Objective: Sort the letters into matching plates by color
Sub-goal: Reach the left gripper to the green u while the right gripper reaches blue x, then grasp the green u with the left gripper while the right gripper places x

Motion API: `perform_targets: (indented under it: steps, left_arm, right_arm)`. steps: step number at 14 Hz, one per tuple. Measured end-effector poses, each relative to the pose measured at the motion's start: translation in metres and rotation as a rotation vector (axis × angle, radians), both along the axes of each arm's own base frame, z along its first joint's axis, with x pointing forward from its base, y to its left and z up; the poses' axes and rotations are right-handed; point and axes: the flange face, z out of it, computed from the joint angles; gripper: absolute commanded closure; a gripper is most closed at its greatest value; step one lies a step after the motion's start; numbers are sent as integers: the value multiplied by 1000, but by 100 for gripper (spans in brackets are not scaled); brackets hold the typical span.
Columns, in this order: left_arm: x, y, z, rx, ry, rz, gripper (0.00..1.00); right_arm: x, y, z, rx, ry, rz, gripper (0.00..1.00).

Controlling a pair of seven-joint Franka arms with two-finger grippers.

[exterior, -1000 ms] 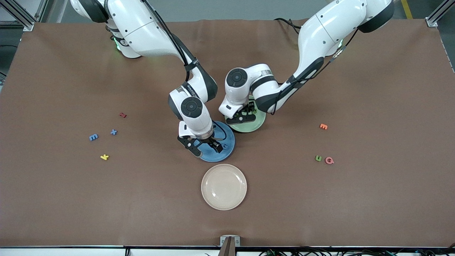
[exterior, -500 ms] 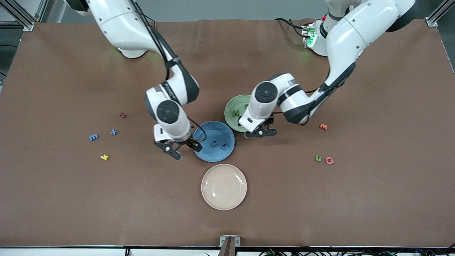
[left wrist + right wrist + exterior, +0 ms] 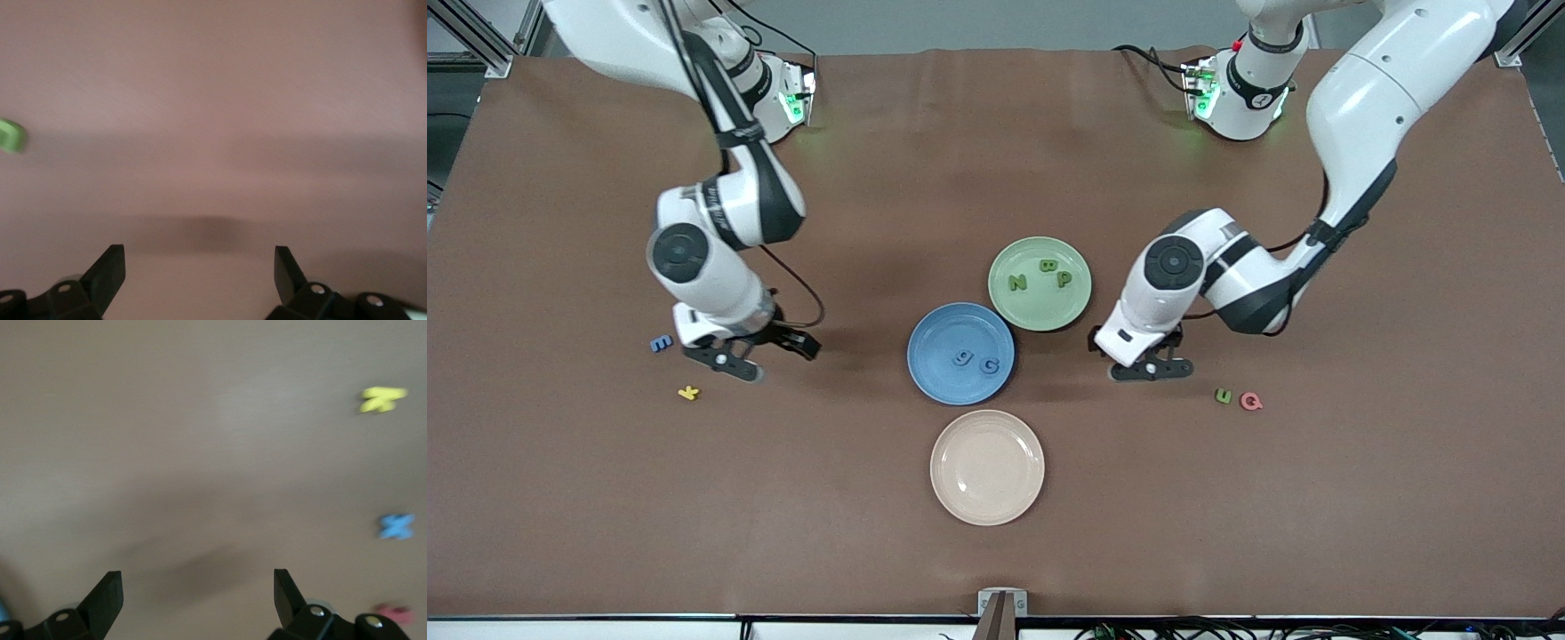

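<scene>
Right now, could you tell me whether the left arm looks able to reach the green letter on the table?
Probably yes: the left gripper is open over bare table beside the green letter, nothing between them.

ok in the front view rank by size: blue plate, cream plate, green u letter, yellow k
1. blue plate and cream plate: they look alike, no ranking.
2. green u letter and yellow k: both tiny, too close to rank.

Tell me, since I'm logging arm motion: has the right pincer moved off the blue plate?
Yes. The right pincer, open, has left the blue plate and now hangs toward the right arm's end, near the blue E.
</scene>
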Motion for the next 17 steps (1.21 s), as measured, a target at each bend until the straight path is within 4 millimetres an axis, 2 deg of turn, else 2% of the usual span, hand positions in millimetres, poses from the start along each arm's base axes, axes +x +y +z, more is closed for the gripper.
perform_targets:
  steps: [4,7,9,13,17]
  left_arm:
    - [23,55,-6,41,-20,9,1]
    - [32,82,-20,51,-18,24,1]
    - [38,97,-32,40,-25,39,1]
    - [43,115,-44,46,-25,34,2]
    - [47,122,-48,31,-41,42,4]
  right_arm:
    - [-24,-114,-17,-4,-3,113,0]
    - [-39,-173,-32,-18,-46,174,6]
    - [-52,-187,-47,-25,-51,185,16]
    - [-58,-178,-73,-19,-27,204,20]
    - [-61,-174,-95,-15,-16,202,25]
